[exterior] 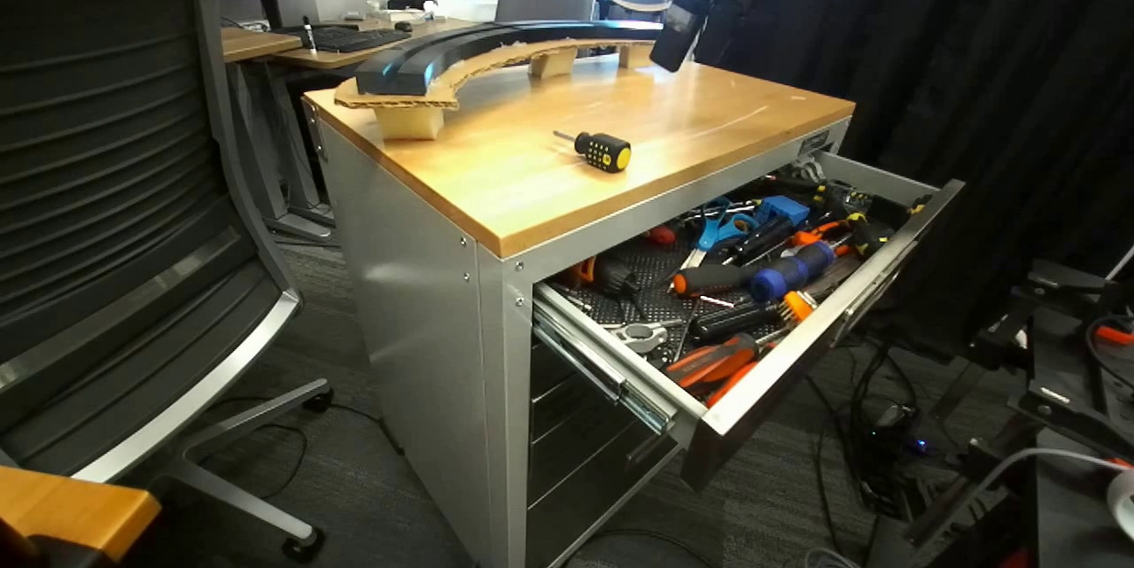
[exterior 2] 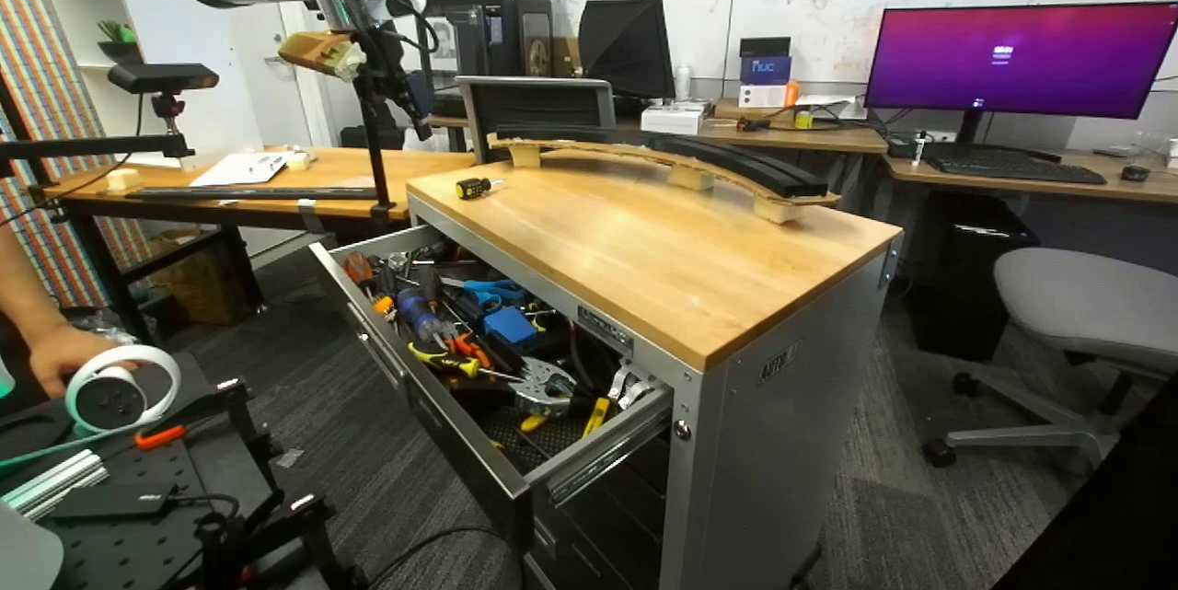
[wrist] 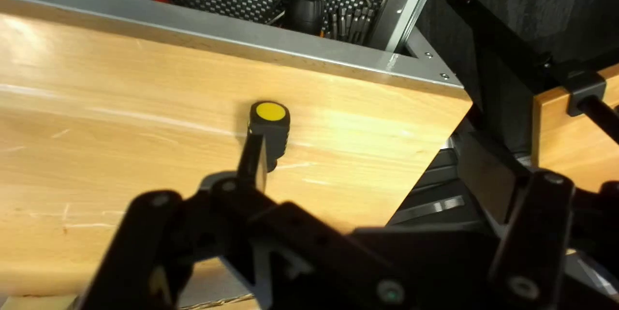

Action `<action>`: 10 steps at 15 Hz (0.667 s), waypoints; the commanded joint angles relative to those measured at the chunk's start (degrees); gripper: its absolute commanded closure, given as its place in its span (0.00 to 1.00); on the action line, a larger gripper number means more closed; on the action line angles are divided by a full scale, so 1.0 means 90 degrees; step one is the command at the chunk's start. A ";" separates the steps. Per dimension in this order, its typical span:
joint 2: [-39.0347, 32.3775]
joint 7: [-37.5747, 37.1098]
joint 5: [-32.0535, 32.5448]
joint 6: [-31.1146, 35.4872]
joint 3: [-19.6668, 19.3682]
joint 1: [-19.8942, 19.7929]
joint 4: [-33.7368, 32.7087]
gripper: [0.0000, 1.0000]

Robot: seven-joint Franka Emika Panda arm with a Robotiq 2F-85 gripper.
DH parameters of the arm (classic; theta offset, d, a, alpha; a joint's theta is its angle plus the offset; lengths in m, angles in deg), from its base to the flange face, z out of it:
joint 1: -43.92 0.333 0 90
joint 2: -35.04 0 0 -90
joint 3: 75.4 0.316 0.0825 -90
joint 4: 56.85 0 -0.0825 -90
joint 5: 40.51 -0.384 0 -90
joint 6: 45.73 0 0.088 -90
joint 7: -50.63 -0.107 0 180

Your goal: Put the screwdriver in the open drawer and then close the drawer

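1. Nothing of the carrying is done: my tool (wrist: 368, 160) hangs higher than the tabletop (exterior: 691, 112), fingers spread, nothing between them.
2. The screwdriver (exterior: 604, 151) lies on the tabletop near the drawer-side edge, closer to the corner showing in the wrist view than to that edge's other corner. Its yellow-capped end faces that edge; its shaft points inward.
3. In the wrist view one finger (wrist: 251, 157) covers part of it; both exterior views show us apart, so I take that for line of sight.
4. The drawer (exterior: 797, 340) stands open below that edge, already holding blue scissors (exterior: 711, 236) and much else.
5. By my judgement every step is left: line up, grip, carry over the drawer-side edge, let go inside, push the drawer shut. Among that heap, it should lie low enough to clear the frame.
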 commanded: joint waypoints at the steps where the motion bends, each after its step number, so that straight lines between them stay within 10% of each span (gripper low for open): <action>1: -0.0277 -0.0449 0.0862 0.0288 -0.0261 0.0053 -0.0254 0.00; 10: -0.0298 -0.0617 0.1248 0.0207 -0.0500 0.0099 -0.0135 0.00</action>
